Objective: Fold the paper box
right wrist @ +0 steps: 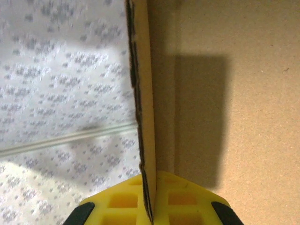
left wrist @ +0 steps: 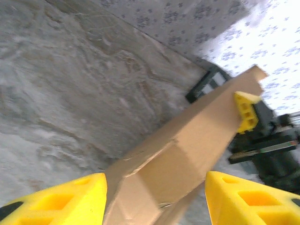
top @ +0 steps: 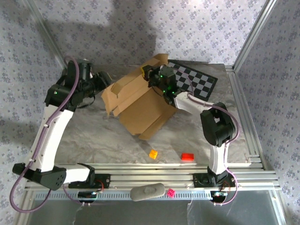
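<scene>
Brown paper box point(top: 140, 105) lies half-folded at the middle back of the marble desk point(top: 89, 136), with one long panel raised and its far corner just beside the checkered board point(top: 197, 80). The right fingers point(right wrist: 124, 202) are pressed together on the thin edge of a raised flap at that far corner. The left fingers point(left wrist: 70, 199) stand spread to either side of the box's left end, with a gap showing beside one of them. Nearer the front, well apart from the box, sit an orange block point(top: 153, 153) and a red block point(top: 187, 156).
</scene>
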